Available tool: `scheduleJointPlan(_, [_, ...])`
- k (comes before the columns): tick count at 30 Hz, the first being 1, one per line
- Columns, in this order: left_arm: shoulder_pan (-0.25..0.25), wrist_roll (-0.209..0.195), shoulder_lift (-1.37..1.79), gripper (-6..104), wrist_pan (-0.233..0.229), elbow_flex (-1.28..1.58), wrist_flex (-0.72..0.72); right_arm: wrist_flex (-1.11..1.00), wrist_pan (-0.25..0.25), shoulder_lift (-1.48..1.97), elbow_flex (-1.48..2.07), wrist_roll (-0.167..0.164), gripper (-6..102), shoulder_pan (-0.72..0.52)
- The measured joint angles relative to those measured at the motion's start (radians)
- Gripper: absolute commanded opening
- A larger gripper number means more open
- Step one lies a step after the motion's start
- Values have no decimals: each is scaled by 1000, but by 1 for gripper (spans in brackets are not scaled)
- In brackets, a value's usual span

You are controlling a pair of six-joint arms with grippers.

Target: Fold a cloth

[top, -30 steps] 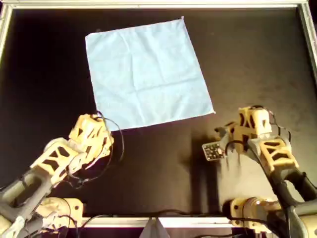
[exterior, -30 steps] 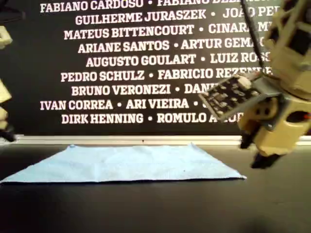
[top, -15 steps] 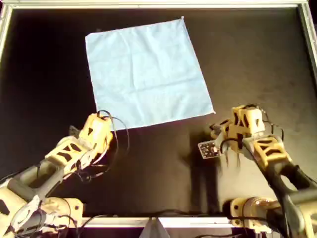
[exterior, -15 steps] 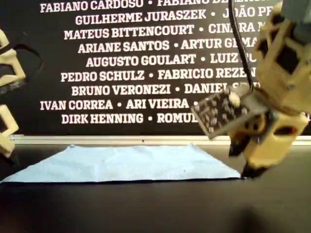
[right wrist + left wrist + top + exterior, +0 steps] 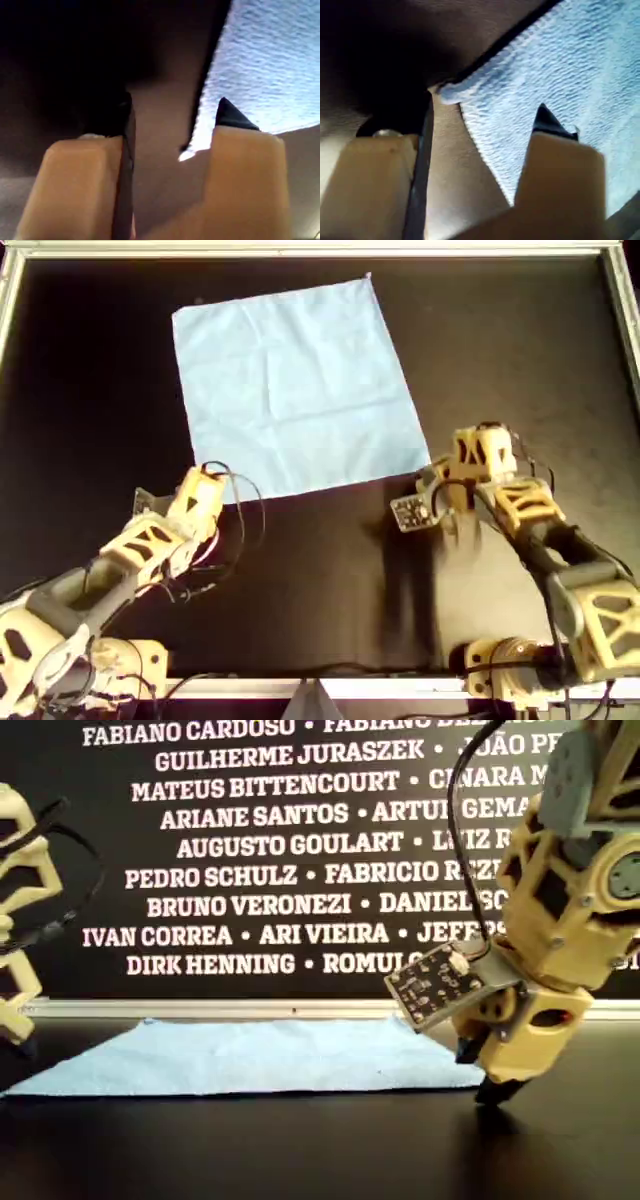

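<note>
As both tools stood open, empty, each straddling cloth (image 5: 295, 385) corner on tabletop (image 5: 520, 350): first tool (image 5: 485, 117), second tool (image 5: 172, 112). Risk: thin fabric slipping, pinch missing.

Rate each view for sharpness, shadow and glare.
Overhead view: sharp, the cloth evenly lit, faint arm shadows on the black table. Exterior view: wall lettering crisp, cloth slightly soft. First wrist view: pincer fingers blurred, cloth weave clear. Second wrist view: dark, blurred, only the cloth's corner washed out by glare.
</note>
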Motion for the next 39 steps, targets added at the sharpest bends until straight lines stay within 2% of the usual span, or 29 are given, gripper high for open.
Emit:
scheduleJointPlan(6, [0, -106, -31, 72, -3, -29, 0, 0, 18, -37, -55, 2, 66, 8])
scheduleJointPlan(10, [0, -137, -78, 72, -5, -71, -2, 0, 20, -78, -109, 3, 65, 6])
scheduleJointPlan(14, [0, -138, -115, 72, -5, -109, -3, 0, 18, -121, -169, 32, 65, 6])
scheduleJointPlan(17, [0, -138, -123, 72, -5, -123, -5, 0, 18, -138, -195, 40, 65, 6])
scheduleJointPlan(39, [0, -137, -181, 71, -9, -169, -5, 20, 9, -256, -353, 41, 65, 6])
